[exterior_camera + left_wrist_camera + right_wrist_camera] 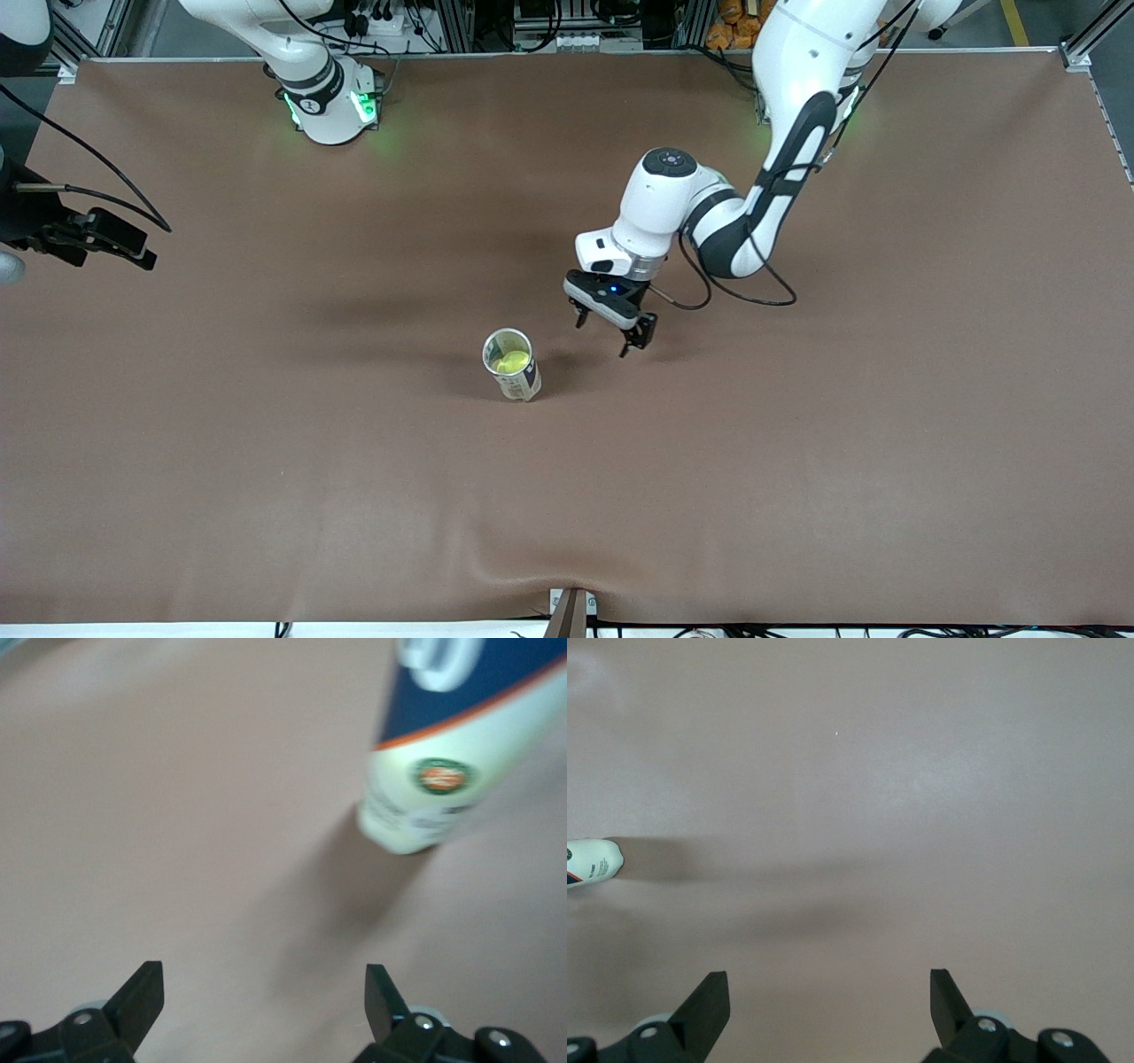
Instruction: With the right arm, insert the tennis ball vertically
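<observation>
Near the middle of the brown table (797, 496), a can (513, 364) stands upright with its open mouth up, and a yellow-green tennis ball (512, 361) sits inside it, below the rim. The can is white with a dark blue band and a small round logo on its side, as the left wrist view shows. Just beside the can, toward the left arm's end of the table, the left gripper (612, 327) hangs low over the bare table surface with its two black fingers spread apart and nothing between them; it does not touch the can. The left arm (780, 168) reaches down to it from its base at the top edge. The right gripper (106, 237) is well apart from the can, at the right arm's end of the table, also with its fingers wide apart and empty. The right arm (310, 80) is moving slowly there.
</observation>
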Robot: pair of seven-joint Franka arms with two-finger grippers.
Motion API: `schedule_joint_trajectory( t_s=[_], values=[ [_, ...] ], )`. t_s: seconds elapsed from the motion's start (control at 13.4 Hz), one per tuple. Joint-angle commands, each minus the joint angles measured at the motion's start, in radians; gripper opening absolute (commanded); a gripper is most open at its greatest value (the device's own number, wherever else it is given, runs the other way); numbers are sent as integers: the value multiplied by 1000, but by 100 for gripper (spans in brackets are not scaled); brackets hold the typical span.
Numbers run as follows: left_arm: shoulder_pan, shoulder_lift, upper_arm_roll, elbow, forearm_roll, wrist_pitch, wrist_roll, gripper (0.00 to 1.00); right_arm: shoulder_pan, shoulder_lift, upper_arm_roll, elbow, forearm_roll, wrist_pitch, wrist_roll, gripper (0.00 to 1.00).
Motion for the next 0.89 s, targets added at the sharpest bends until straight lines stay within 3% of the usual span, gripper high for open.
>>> schedule_joint_trajectory(
  t_s=[0.0,0.37,0.6,0.82],
  values=[
    [7,-97,-8,-7,-8,-177,-14,100,-20,-51,15,7,-2,7,-20,100],
    [10,-166,-8,87,-143,-493,-6,100,-26,-48,17,76,-33,-39,-37,100],
    [11,-195,-5,214,-273,-741,-5,100,-26,-53,12,79,-34,-140,-80,100],
    [54,-209,-2,334,-324,-944,-5,100,-21,-53,25,121,-106,-193,-68,100]
  ],
)
